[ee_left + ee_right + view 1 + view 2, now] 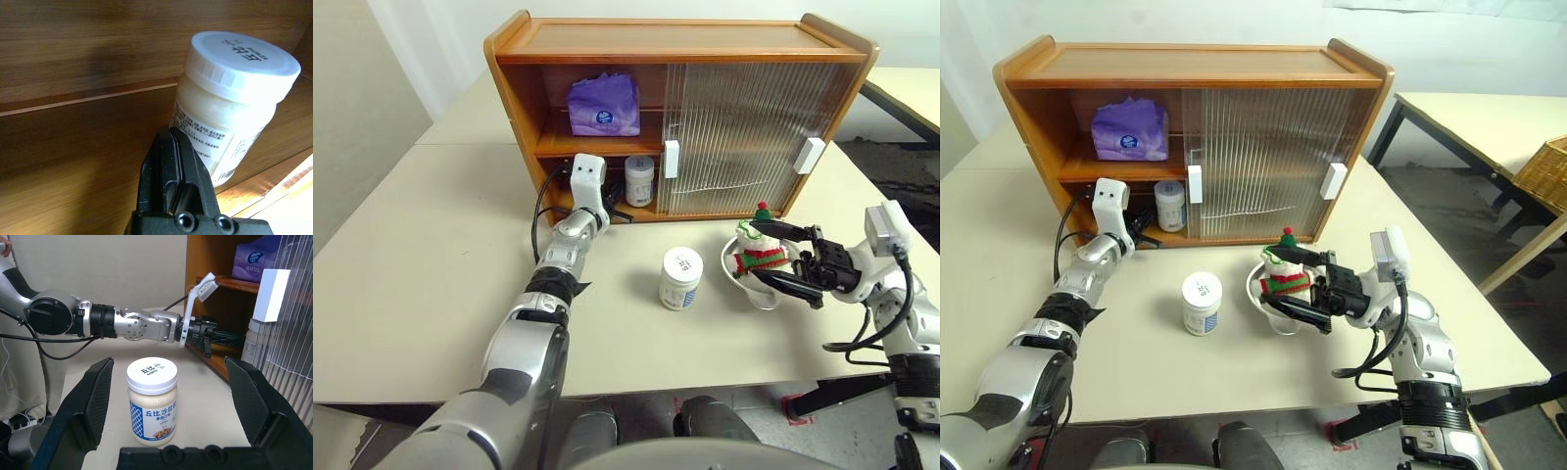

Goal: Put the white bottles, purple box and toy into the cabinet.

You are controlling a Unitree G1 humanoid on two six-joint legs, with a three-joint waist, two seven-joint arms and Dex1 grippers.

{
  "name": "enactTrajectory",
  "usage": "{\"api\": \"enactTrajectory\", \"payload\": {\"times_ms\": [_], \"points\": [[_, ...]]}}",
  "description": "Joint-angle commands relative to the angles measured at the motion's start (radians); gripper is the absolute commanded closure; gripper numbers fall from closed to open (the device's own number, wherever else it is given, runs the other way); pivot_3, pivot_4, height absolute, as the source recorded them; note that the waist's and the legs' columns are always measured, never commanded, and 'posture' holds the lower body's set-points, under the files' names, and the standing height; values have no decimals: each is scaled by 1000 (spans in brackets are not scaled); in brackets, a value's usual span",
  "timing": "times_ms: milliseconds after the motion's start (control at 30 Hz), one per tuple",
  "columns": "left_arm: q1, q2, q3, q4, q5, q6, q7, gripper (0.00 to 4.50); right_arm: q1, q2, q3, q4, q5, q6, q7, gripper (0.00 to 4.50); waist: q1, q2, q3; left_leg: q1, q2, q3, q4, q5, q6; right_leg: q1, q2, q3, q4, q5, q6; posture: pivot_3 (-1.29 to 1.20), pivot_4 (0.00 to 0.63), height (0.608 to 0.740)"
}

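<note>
Nearest to me, a white bottle (pixel 680 278) stands upright on the pale bench (pixel 431 294), alone in the open space between the two arms. Just to its right sits a shallow white bowl (pixel 759 292) with the toy (pixel 760 253) propped in it, red hat on top and striped scarf around its neck.

The right pincer (pixel 781 257) hangs level at the bowl, its two black fingers spread wide, one above the toy and one below, holding nothing. Seen along those fingers, the bottle on the bench stands in the gap between them, well beyond the tips.

The left arm reaches forward into the open left half of the cabinet (pixel 675 49), at the lower compartment. The left pincer (pixel 173 161) has its fingers pressed together and empty, the tips just beside the second white bottle (pixel 639 180), which stands upright on the cabinet floor close to the edge of the ribbed sliding door (pixel 744 137). I cannot tell whether the tips touch it.

On the inner shelf above lies the purple box (pixel 604 105), its dark blue mark facing out. The right half of the cabinet is covered by the ribbed doors with their white handles (pixel 671 159).
</note>
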Motion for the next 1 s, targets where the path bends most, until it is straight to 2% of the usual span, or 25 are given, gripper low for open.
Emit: {"api": "enactTrajectory", "payload": {"times_ms": [33, 300, 533, 733, 900, 1000], "points": [[-13, -4, -12, 25, 9, -14, -11, 4458, 7, -9, 1, -11, -1, 2, 1, 0, -1, 0, 0, 0, 0, 0, 0, 0, 0, 0, 0, 0, 0, 0, 0, -164, 0, 740], [20, 21, -5, -1, -1, -41, -48, 4458, 10, -10, -2, -1, -3, -4, 2, 0, -2, 0, 0, 0, 0, 0, 0, 0, 0, 0, 0, 0, 0, 0, 1, -163, 0, 740], [188, 45, 22, -275, -138, -21, -251, 4458, -8, 1, -1, 29, -4, -14, 5, 0, -5, 0, 0, 0, 0, 0, -1, 0, 0, 0, 0, 0, 0, 0, 0, -152, 0, 740], [297, 122, 11, -441, -198, 94, -365, 2570, -35, 10, -3, 58, 7, -16, 22, 0, -3, 0, 0, 0, 0, 0, 0, 0, 0, 0, 0, 0, 0, 1, -1, -129, 0, 740], [403, 229, -61, -572, -242, 122, -617, 931, -57, -1, 9, 87, -12, -17, 46, 0, 6, 1, 0, 0, 1, 0, 0, 0, 0, -1, 0, 0, 0, 5, -11, -117, 0, 740], [436, 251, -69, -625, -270, 140, -671, 14, -66, -1, 8, 96, -14, -18, 51, 0, 14, 1, 0, 0, 3, -1, -1, -1, -1, -3, 0, -1, 0, 6, -15, -114, 0, 740]]}}
